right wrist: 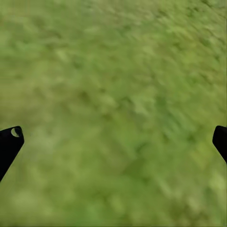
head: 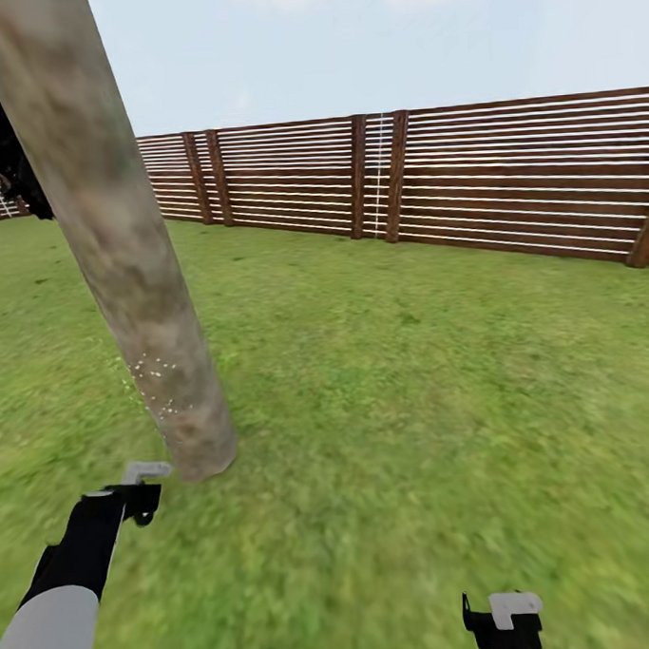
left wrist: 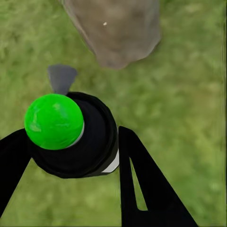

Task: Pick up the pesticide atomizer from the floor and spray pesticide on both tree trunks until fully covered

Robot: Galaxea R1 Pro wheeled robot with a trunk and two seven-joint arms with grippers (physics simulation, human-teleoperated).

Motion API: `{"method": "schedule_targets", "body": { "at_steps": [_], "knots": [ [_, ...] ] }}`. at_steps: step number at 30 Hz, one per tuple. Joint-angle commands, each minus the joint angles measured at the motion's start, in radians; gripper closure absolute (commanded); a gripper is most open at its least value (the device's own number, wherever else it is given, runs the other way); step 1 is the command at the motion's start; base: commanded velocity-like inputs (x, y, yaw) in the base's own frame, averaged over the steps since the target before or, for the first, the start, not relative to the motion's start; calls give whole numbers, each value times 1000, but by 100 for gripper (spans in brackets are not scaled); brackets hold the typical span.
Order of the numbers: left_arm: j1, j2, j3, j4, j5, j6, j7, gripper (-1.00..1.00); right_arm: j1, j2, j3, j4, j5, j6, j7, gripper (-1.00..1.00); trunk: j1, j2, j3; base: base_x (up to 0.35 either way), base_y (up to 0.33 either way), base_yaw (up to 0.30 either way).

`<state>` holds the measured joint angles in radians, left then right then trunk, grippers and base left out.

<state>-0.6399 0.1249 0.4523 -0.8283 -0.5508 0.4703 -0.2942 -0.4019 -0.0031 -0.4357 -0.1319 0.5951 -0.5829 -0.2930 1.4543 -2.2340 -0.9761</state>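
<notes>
One thick pale grey-brown mottled tree trunk (head: pixel 121 249) leans across the left of the head view, rooted in the lawn. Fine white specks dot its lower part (head: pixel 161 381). My left gripper (head: pixel 134 501) sits just in front of the trunk's base, shut on the pesticide atomizer (head: pixel 145 475). In the left wrist view the atomizer (left wrist: pixel 80 142) shows a black top with a bright green spot (left wrist: pixel 53 121), and its grey nozzle (left wrist: pixel 61 78) points at the trunk base (left wrist: pixel 116 28). My right gripper (head: pixel 502 620) hangs open over bare grass (right wrist: pixel 113 142).
Green lawn (head: pixel 413 386) spreads to the right and ahead. A brown horizontal-slat wooden fence (head: pixel 450 175) closes the far side. Dark foliage (head: pixel 1 151) shows behind the trunk at the far left.
</notes>
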Motion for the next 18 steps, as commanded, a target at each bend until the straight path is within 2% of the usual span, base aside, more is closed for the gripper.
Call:
{"method": "schedule_targets", "body": {
  "at_steps": [1,5,6,8,9,11,12,18],
  "knots": [
    [3,-9,-2,0,4,-12,2,100,0,0,0,0,0,0,0,-100,0,0,0,0,0,15],
    [-9,-84,-3,-5,5,-18,12,100,0,0,0,0,0,0,0,-100,0,0,0,0,0,3],
    [-14,-92,-1,-10,6,-18,27,100,0,0,0,0,0,0,0,-100,0,0,0,0,0,0],
    [-23,-86,4,-15,5,-20,61,100,0,0,0,0,0,0,0,-100,0,0,0,0,0,0],
    [-25,-73,6,-16,4,-19,67,100,0,-1,0,0,0,0,0,-100,0,0,0,0,0,0],
    [-23,-29,8,-2,6,-14,70,100,0,-1,0,0,0,0,0,-100,0,0,0,0,0,0],
    [-24,-23,8,12,5,-5,72,100,0,-1,0,0,0,0,0,-100,0,0,0,0,0,0],
    [-13,-30,6,7,13,1,74,100,0,-2,0,0,0,0,-1,-100,0,0,0,40,0,0]
  ]
}}
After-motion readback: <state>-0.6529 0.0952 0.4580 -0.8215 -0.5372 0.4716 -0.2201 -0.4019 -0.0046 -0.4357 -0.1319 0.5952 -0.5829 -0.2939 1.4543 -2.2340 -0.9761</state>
